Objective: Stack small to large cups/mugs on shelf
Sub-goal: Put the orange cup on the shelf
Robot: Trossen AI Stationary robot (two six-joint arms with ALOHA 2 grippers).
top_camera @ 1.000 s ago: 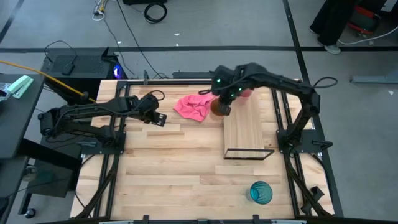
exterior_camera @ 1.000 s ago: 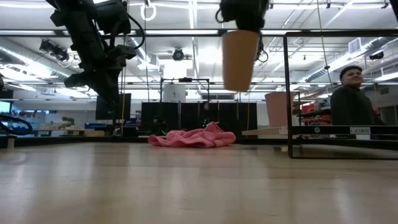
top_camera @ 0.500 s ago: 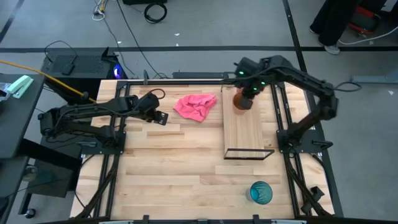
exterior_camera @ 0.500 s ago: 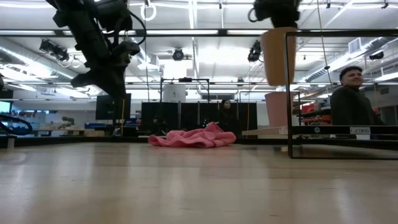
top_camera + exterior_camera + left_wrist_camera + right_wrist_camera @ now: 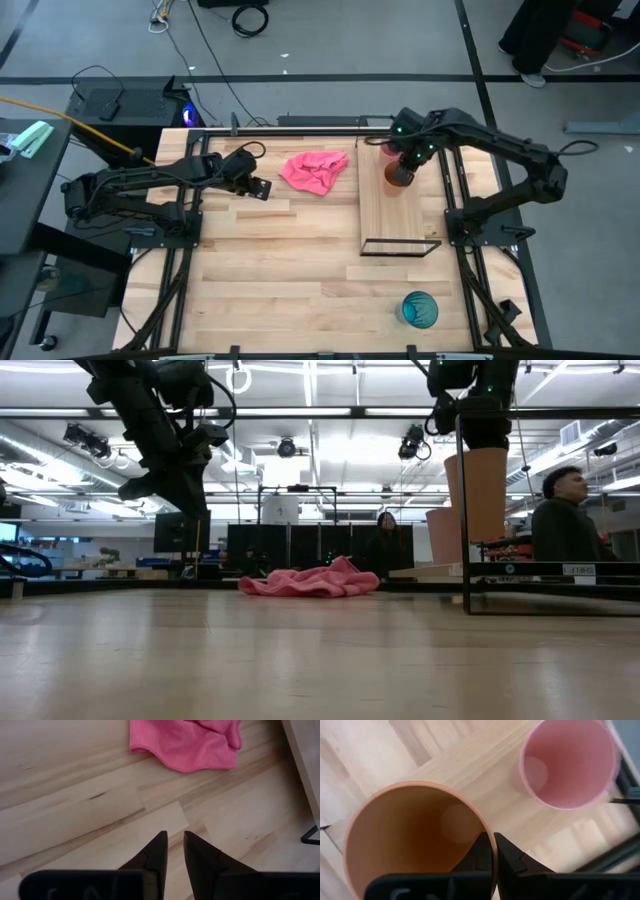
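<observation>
Currently, right end effector (image 5: pixel 403 166), clamped on the orange-brown cup (image 5: pixel 399 175) at upper right, hovers over the shelf (image 5: pixel 400 215); next: lower beside the pink cup (image 5: pixel 568 762).

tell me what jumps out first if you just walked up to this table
The right gripper holds the orange-brown cup by its rim, in the air over the far end of the pale shelf, next to the pink cup standing there. A crumpled pink cloth lies on the tabletop left of the shelf, and the teal-blue cup stands alone near the front edge. The left gripper hangs idle above the table's left side.
</observation>
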